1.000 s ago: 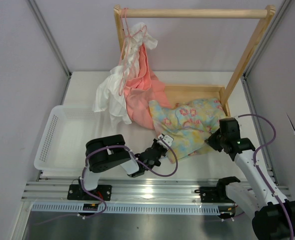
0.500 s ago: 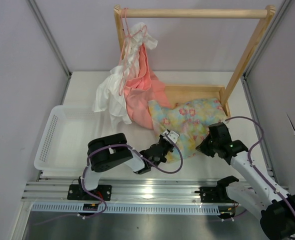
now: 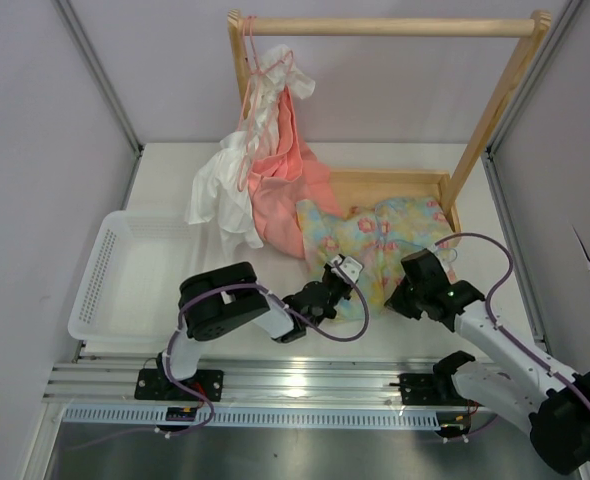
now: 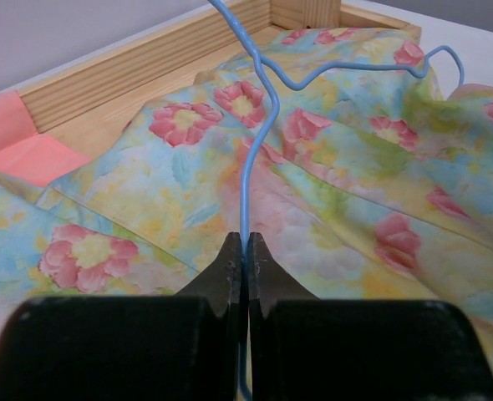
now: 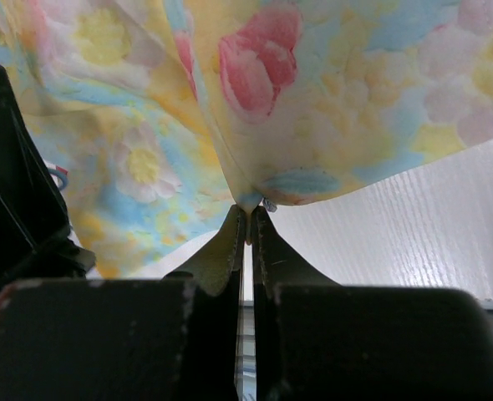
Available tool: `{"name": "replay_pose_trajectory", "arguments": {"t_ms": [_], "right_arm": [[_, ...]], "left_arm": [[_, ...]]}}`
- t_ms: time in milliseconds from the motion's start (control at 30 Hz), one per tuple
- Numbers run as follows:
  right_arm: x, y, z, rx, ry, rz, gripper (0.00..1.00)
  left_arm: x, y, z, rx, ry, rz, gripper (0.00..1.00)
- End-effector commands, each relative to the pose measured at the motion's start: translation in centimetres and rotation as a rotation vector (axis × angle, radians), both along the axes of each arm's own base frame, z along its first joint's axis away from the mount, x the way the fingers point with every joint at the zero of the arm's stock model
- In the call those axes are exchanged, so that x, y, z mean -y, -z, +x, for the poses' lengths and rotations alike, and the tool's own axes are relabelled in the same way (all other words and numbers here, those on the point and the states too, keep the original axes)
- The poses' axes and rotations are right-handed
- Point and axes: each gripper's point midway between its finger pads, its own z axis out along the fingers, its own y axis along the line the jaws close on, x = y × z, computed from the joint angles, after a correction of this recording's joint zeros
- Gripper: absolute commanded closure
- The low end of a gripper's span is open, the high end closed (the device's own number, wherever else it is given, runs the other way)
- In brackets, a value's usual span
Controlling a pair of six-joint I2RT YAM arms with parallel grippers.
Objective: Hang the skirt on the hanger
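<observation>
The skirt (image 3: 385,245), pale yellow and blue with pink flowers, lies over the front of the wooden rack base. It fills the left wrist view (image 4: 330,159) and hangs in the right wrist view (image 5: 255,100). The hanger (image 4: 255,125), a thin light-blue wire, lies on top of the skirt with its hook toward the far right. My left gripper (image 3: 337,277) (image 4: 243,242) is shut on the hanger's wire. My right gripper (image 3: 405,290) (image 5: 246,213) is shut on the skirt's edge, holding it just above the table.
A wooden rack (image 3: 505,80) with a top bar stands at the back; a salmon-pink garment (image 3: 285,190) and a white garment (image 3: 225,195) hang from its left end on a pink hanger (image 3: 260,65). A white basket (image 3: 125,275) sits at the left.
My right gripper has moved left and toward me, dragging the skirt's edge with it and bunching the cloth. My left gripper has edged right and a little forward with the hanger.
</observation>
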Motion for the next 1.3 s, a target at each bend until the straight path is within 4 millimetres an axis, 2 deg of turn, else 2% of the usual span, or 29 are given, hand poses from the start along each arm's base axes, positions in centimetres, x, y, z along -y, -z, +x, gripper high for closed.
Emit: {"name": "replay_pose_trajectory", "arguments": {"t_ms": [0,200,367,533,633,667,733,767,800,833,867,933,967,1067,1100,1167,1200,1233,1267], "right_arm": [[0.9,-1.2,-0.4,0.026,0.006,-0.027,1.0],[1.9,-1.2,-1.8,0.022,0.024,-0.028,1.0],[2.8,-1.2,-3.0,0.022,0.031,-0.021,1.0],[3.5,0.2,-4.4,-0.031,0.028,-0.035,1.0],[3.6,0.3,-4.6,-0.026,0.033,-0.019,0.98],[3.6,0.2,-4.5,-0.022,0.034,-0.013,0.95],[3.3,0.0,-4.2,-0.012,0.024,0.001,0.81],[2.8,-0.4,-3.8,-0.002,0.01,0.025,0.74],[2.6,-0.8,-3.4,0.008,0.006,0.03,0.67],[2.2,-1.2,-3.0,0.007,-0.004,0.034,0.55],[1.7,-3.2,-1.8,0.059,-0.008,0.053,0.51],[1.8,-5.2,-0.4,0.099,-0.015,0.028,0.44],[1.7,-7.8,0.7,0.155,-0.014,0.029,0.42],[2.0,-10.6,2.4,0.204,-0.007,0.014,0.41],[1.6,-12.5,3.1,0.245,-0.011,0.04,0.39],[2.2,-14.2,4.2,0.286,0.017,0.051,0.38],[2.4,-15.9,4.9,0.326,0.027,0.065,0.38],[2.3,-16.7,5.1,0.337,0.016,0.094,0.38],[3.4,-17.3,6.1,0.353,0.051,0.095,0.37]], "left_arm": [[0.3,-6.2,1.8,0.112,0.03,-0.213,1.0],[-0.8,-6.1,3.1,0.081,0.05,-0.231,1.0],[-0.7,-6.6,3.0,0.082,0.062,-0.221,1.0],[-0.2,-7.4,3.1,0.077,0.07,-0.237,1.0],[-0.6,-7.7,3.3,0.07,0.067,-0.253,1.0],[-0.8,-7.7,3.2,0.07,0.073,-0.249,1.0],[-0.8,-9.3,2.9,0.09,0.092,-0.269,1.0],[-0.8,-9.4,2.7,0.084,0.105,-0.263,1.0],[-0.4,-10.1,2.3,0.093,0.141,-0.265,1.0],[-0.4,-11.2,2.0,0.105,0.157,-0.278,1.0],[-0.4,-11.6,1.8,0.108,0.168,-0.282,1.0],[-0.7,-12.9,1.3,0.116,0.184,-0.304,1.0],[-0.9,-13.1,1.1,0.116,0.185,-0.309,1.0],[-1.6,-14.7,0.5,0.133,0.195,-0.33,1.0],[-1.7,-15.1,0.4,0.136,0.196,-0.33,1.0],[-2.4,-16.6,0.1,0.148,0.188,-0.349,1.0],[-2.6,-17.2,0.1,0.154,0.185,-0.353,1.0],[-2.7,-17.3,0.2,0.145,0.177,-0.338,1.0],[-3.0,-19.1,0.1,0.167,0.175,-0.351,1.0]]}}
